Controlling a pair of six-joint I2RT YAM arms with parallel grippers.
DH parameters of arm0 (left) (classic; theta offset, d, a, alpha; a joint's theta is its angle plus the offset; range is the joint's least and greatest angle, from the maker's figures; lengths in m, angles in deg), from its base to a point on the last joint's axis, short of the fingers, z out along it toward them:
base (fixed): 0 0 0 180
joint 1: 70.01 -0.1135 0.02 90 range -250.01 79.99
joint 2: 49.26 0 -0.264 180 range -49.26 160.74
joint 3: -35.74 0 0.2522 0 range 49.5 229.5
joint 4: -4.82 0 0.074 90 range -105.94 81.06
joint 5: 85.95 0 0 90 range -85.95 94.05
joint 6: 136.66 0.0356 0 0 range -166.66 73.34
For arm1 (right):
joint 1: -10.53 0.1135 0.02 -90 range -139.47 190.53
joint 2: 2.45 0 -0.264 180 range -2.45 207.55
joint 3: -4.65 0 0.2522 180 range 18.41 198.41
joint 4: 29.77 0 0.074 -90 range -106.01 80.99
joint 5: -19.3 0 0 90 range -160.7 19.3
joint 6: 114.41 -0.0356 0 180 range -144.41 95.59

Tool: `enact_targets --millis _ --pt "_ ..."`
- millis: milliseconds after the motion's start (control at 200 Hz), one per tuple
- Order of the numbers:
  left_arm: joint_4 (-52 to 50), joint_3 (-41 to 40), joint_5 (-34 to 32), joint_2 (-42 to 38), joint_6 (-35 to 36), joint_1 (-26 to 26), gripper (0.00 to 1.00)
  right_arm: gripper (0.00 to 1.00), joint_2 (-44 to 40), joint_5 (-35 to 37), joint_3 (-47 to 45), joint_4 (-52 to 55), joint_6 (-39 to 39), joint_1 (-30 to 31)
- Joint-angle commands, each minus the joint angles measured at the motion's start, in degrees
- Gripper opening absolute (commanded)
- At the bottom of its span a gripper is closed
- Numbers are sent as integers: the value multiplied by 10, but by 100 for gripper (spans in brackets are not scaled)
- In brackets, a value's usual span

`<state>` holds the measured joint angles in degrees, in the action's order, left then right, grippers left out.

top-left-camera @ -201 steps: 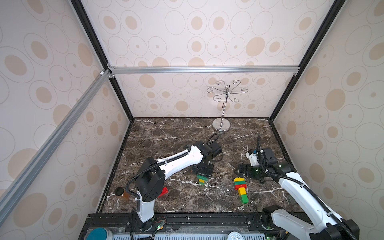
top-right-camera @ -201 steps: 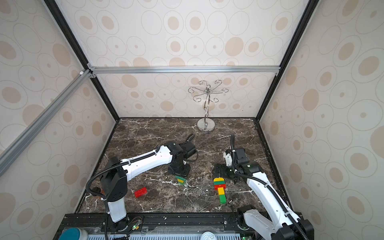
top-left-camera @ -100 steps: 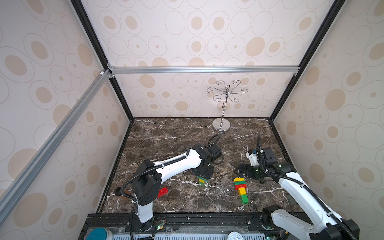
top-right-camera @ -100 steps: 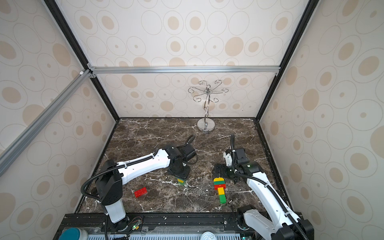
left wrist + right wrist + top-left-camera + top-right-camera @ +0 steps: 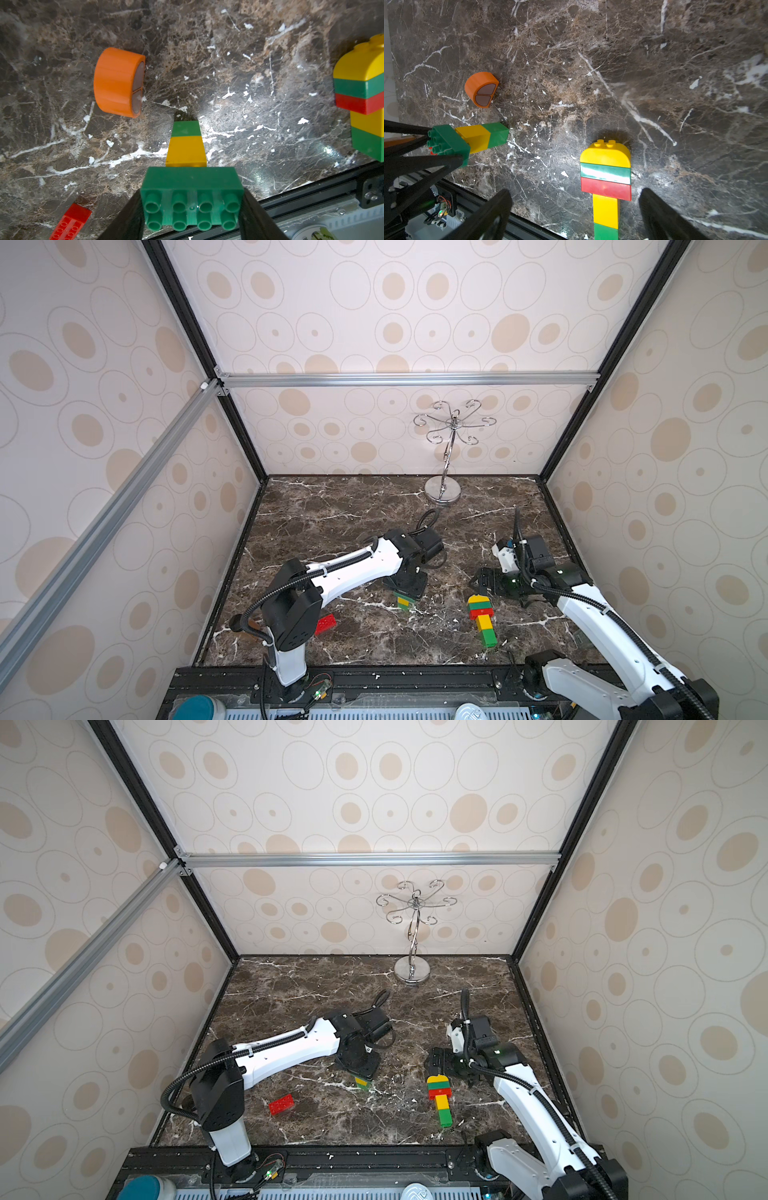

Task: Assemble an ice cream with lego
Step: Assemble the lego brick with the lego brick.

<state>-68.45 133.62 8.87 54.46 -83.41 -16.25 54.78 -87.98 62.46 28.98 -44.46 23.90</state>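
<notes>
Item: L tool (image 5: 191, 205) is still gripping green-yellow-green stack (image 5: 186, 151) low over mid-near tabletop (image 5: 332, 522), barely shifting vs 1 s ago (only elbow (image 5: 291, 593) swinging), left of the lying ice-cream build (image 5: 481, 616); R tool (image 5: 574, 191) is idling wide just far of it; joining prob. still pending.

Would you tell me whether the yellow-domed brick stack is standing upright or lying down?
Lying down: the yellow-domed stack rests lengthwise on the marble table, its dome studs pointing along the surface, not up.
</notes>
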Motion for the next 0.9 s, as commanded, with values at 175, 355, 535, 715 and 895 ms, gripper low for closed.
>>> enact_targets --millis 175,355,535,715,895 --pt "12 -53 47 40 -93 -12 17 98 2 4 4 12 5 -4" --pt "-33 -17 0 62 -47 -4 16 98 0 5 3 12 4 -4" --pt "-64 -4 -40 67 25 0 14 98 2 5 3 12 4 -4" --pt "-42 -32 -22 60 51 4 14 98 6 10 5 14 3 -4" --pt "-40 -33 -20 71 49 6 14 99 17 12 6 16 3 -4"
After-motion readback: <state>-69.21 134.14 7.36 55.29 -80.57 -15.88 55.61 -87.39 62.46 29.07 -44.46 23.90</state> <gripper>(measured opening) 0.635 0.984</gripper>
